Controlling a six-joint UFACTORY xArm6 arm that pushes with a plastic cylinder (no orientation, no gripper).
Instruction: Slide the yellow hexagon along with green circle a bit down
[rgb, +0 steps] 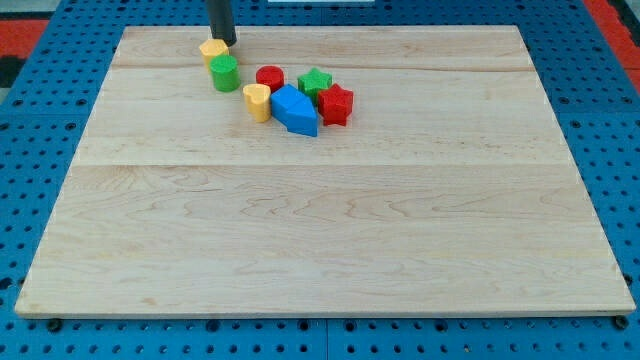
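Observation:
The yellow hexagon lies near the board's top edge, left of centre. The green circle sits just below it and touches it. My tip is right behind the yellow hexagon, at its upper right side, touching or nearly touching it. The dark rod rises out of the view's top.
A cluster lies to the right of the pair: a yellow block, a red circle, a green star, a red star and a blue block. The wooden board rests on a blue pegboard table.

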